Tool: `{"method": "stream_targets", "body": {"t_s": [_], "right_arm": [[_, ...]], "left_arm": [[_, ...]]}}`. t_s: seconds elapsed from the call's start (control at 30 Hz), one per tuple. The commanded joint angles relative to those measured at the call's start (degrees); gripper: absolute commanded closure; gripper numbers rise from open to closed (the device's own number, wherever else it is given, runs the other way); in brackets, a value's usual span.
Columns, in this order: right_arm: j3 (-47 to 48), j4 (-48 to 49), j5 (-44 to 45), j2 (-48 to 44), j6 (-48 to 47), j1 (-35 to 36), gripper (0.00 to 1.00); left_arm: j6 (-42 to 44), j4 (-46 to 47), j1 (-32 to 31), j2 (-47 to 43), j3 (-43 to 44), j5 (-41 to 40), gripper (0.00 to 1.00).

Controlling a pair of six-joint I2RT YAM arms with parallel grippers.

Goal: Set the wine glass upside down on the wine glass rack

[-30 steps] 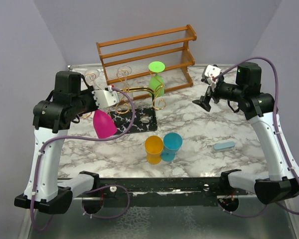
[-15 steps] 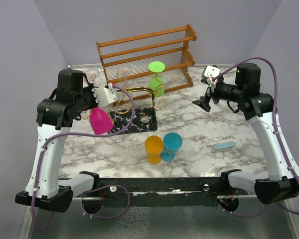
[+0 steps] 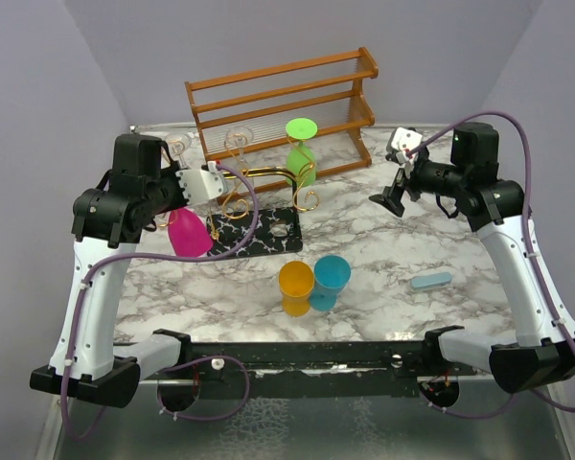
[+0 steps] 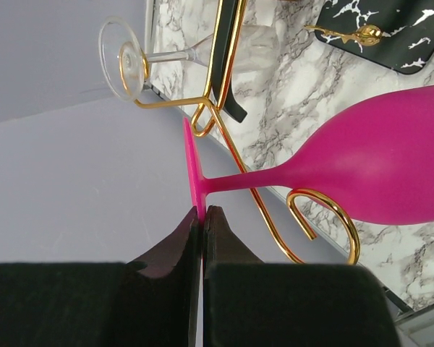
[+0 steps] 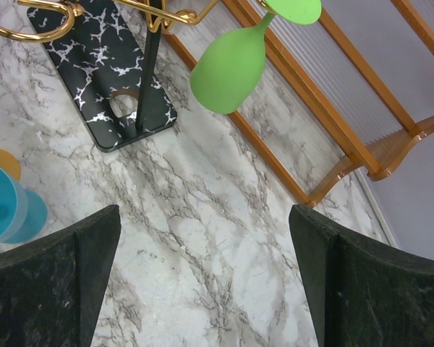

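Note:
My left gripper [image 3: 180, 196] is shut on the flat foot of a magenta wine glass [image 3: 185, 234], bowl hanging down, left of the gold wire rack [image 3: 261, 177]. In the left wrist view the jaws pinch the foot [image 4: 192, 170]; the stem runs right to the bowl [image 4: 390, 163], beside a gold scroll hook [image 4: 325, 213]. The rack stands on a black white-veined base [image 3: 259, 233]. A green wine glass [image 3: 301, 158] hangs upside down on the rack's right arm, also in the right wrist view [image 5: 235, 61]. A clear glass [image 4: 159, 58] hangs on it too. My right gripper [image 3: 391, 196] is open and empty.
An orange-brown wooden two-tier shelf [image 3: 283, 105] stands at the back. An orange cup [image 3: 295, 286] and a blue cup [image 3: 330, 280] stand at the front middle. A light blue flat piece [image 3: 430, 280] lies at the right. The table is marble-patterned.
My left gripper has carried the magenta glass slightly left. The right arm has stayed still.

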Motion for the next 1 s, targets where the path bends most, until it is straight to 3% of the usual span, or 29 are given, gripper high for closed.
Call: {"method": "stream_targets", "body": {"t_s": [0.0,0.43,0.97], "right_arm": [[-0.5,1.8,1.1,-0.7,-0.2,0.2,0.01],[-0.9,2.1,1.3,-0.5,-0.3,0.2,0.01],[-1.3,2.1,1.4,-0.7,-0.4,0.2,0.01]], "left_arm": [[-0.6,-1.5,0.3,-0.1,-0.6,-1.8,1.00],[-2.0,-4.0,0.4,-0.4,-0.2,-5.1,1.00],[-2.3,-7.6,0.3,-1.5,1.7,-3.8,1.00]]}}
